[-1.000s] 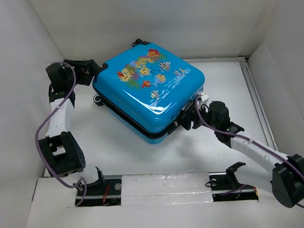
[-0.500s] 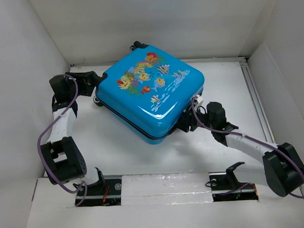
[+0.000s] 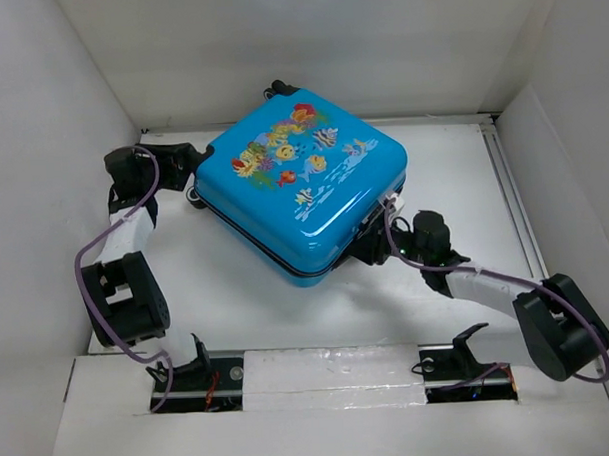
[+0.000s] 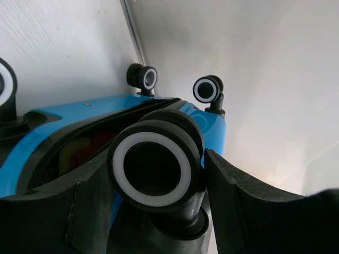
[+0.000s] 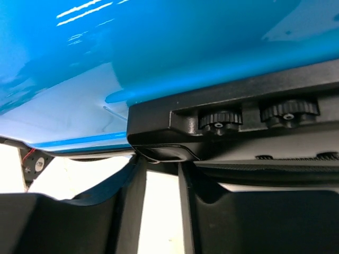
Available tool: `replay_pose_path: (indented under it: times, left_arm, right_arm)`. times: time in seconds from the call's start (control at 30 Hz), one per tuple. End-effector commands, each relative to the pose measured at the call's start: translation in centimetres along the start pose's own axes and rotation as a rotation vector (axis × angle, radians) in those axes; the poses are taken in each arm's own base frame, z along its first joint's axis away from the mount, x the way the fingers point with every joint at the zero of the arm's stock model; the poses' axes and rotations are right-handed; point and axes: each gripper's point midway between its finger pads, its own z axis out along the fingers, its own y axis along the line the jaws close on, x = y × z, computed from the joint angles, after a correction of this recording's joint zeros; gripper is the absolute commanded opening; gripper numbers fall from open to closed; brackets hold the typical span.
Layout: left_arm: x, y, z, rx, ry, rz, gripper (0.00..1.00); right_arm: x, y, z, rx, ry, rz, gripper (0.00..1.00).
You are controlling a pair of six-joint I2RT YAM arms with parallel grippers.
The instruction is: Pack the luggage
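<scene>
Left gripper: We see the left gripper [image 3: 185, 160] at the far-left corner of the case. Its fingers [image 4: 249, 206] are spread, with one black, white-ringed wheel [image 4: 156, 169] sitting between them. A sliver of gap shows on the right side of the wheel.

Why there: We judge that this hold pins the corner so the case cannot slide left or swing round.

Right gripper: The right gripper [image 3: 371, 248] is tucked under the near-right edge of the case. In its wrist view the two fingers stand close, with a narrow slot between them. We cannot tell whether they pinch anything.

Lock block: Just above those fingers runs a black lock block [image 5: 175, 124] with two knurled dials [image 5: 221, 118]. We judge the arm is working at the closure.

Luggage: The bright-blue, fish-printed luggage [image 3: 303, 188] lies flat and skewed on the white table [image 3: 463, 172], toward its far middle. Its lid is down and a dark seam [image 3: 253, 240] runs along the near-left side.

Other wheels: Two further wheels [image 4: 148, 78] stick out beyond the gripped one, against the wall.

Stage: With the shell already down, we judge that only fastening is left.

Risk: We expect the glossy shell to slip if the left brace lets go.
</scene>
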Motion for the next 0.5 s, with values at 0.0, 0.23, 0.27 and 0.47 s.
replay_pose_path:
  times: [0.0, 0.23, 0.27, 0.47]
  left_arm:
    - [1.3, -7.0, -0.8, 0.218, 0.064, 0.181, 0.0]
    - [0.4, -5.7, 0.6, 0.194, 0.06, 0.177, 0.0]
    - [0.4, -5.2, 1.0, 0.183, 0.063, 0.171, 0.0]
    - [-0.8, -5.0, 1.2, 0.183, 0.043, 0.177, 0.0]
  right_arm:
    - [-4.1, 2.2, 1.0, -0.092, -0.161, -0.117, 0.32]
    - [-3.8, 2.8, 1.9, -0.115, -0.161, -0.108, 0.02]
    - [-4.2, 2.9, 2.0, -0.123, -0.177, -0.106, 0.0]
    - [-5.4, 4.0, 1.6, -0.127, -0.238, -0.114, 0.0]
